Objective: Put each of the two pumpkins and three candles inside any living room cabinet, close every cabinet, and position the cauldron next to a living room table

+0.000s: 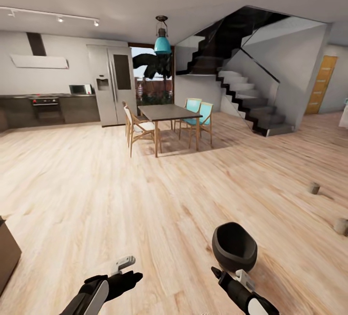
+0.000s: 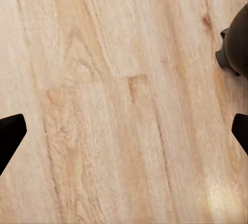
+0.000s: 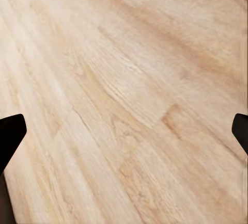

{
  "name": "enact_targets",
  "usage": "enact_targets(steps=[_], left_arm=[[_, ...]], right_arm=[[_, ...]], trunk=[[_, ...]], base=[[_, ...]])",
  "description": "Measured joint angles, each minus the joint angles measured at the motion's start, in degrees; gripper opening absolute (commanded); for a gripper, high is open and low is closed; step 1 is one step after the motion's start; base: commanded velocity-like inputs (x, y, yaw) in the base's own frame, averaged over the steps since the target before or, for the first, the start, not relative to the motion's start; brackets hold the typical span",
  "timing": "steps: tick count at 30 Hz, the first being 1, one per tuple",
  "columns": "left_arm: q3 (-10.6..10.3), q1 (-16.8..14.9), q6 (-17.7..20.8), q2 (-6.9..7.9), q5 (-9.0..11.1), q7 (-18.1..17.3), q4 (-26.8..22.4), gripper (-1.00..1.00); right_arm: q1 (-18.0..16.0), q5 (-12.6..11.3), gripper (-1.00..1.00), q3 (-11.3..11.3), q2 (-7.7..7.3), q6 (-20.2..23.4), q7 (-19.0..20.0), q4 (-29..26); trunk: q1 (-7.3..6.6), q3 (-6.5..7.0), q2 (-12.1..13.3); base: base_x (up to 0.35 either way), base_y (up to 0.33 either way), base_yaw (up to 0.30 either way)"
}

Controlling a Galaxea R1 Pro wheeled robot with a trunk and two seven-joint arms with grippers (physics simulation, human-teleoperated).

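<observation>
Cauldron (image 1: 235,246): stands upright on the wood floor (image 1: 159,194), just ahead of the right gripper (image 1: 231,276) and to the right of the left gripper (image 1: 126,269). Its mouth faces the head camera; the interior reads dark and appears to hold nothing. Its black flank (image 2: 236,41) also shows in the left wrist view.

Candles: 2 short tan cylinders stand on the floor to the right, 1 farther off (image 1: 314,188) and 1 at the picture edge (image 1: 341,226), well apart from the cauldron.

Grippers: both are spread wide and grasp nothing; each wrist view shows bare floor between separated fingertips.

Step in hand, as a judgement: approach to the cauldron, with no item stowed in view. A dark brown unit corner (image 1: 7,257) shows at left; whether it is the cabinet cannot be told.

Next move calls for: close 1 gripper over the cauldron rim, or turn toward the candles first.
</observation>
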Motion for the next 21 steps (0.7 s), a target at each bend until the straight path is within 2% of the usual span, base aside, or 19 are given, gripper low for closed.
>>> enact_targets(steps=[10,21], left_arm=[[0.0,0.0,0.0,0.04,0.0,0.0,0.0,1.0],[0.0,0.0,0.0,0.04,0.0,0.0,0.0,1.0]], right_arm=[[0.0,0.0,1.0,0.0,-0.05,0.0,0.2,0.1],[0.0,0.1,1.0,0.0,-0.05,0.0,0.2,0.2]], trunk=[[-0.01,0.0,0.0],[-0.03,0.0,0.0]], base=[[0.036,0.0,-0.297],[0.281,0.0,-0.297]])
